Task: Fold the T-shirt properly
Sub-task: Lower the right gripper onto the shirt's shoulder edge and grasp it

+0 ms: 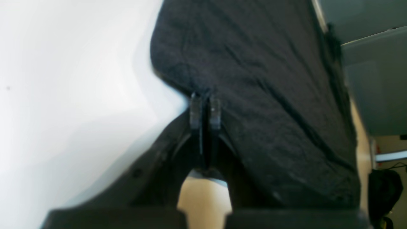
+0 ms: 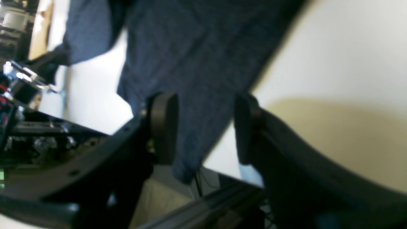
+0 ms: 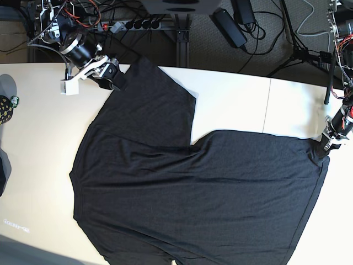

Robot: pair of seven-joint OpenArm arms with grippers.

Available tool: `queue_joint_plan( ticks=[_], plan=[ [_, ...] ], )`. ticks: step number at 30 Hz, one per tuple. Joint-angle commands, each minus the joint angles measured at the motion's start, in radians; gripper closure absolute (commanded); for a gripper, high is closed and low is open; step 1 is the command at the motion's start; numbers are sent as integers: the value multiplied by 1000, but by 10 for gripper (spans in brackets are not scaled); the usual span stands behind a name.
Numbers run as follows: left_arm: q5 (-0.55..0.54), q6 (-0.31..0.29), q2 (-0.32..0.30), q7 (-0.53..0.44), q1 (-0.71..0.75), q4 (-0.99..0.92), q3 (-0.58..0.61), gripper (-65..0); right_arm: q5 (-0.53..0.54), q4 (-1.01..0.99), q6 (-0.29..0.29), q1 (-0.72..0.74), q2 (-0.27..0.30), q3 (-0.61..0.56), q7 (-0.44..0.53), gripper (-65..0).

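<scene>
Our left gripper (image 1: 205,109) is pinching the black T-shirt's (image 3: 193,193) hem at frame centre, while our right gripper (image 2: 203,127) is hovering above fabric, jaws spread.

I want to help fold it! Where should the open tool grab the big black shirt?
Grab the sleeve hem of the large black knit T-shirt, coming from the table's far edge. The right tool already stands open around that thin, flat edge, which slips between its fingers easily.
</scene>
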Motion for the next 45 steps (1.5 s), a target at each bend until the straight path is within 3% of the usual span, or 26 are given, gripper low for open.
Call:
queue_joint_plan(
  ticks=[1,6,15,18,22,32,36,45],
  plan=[
    [-18,-35,-19,-6,-16,9,-4,0,11,16,0,-5,5,6,12,-303],
    [-19,-35,-19,-6,-16,9,-4,0,5,16,0,-33,4,6,-3,-410],
    [-19,-35,-20,-8,-16,9,-4,0,-68,16,-2,-57,3,6,9,-414],
    [-19,-35,-20,-16,-16,9,-4,0,-87,16,-48,-45,-11,6,9,-414],
    [-16,-38,-20,-15,-16,9,-4,0,-100,16,-64,-38,-69,6,8,-414],
    [-16,-39,-20,-16,-16,9,-4,0,-113,11,-104,-25,-286,6,10,-414],
    [-16,-68,-20,-15,-16,9,-4,0,-165,-2,-132,11,-359,6,21,-414],
    [37,-72,-20,-49,-16,9,-4,0,-260,-42,-162,91,-385,15,23,-406]
  ],
)
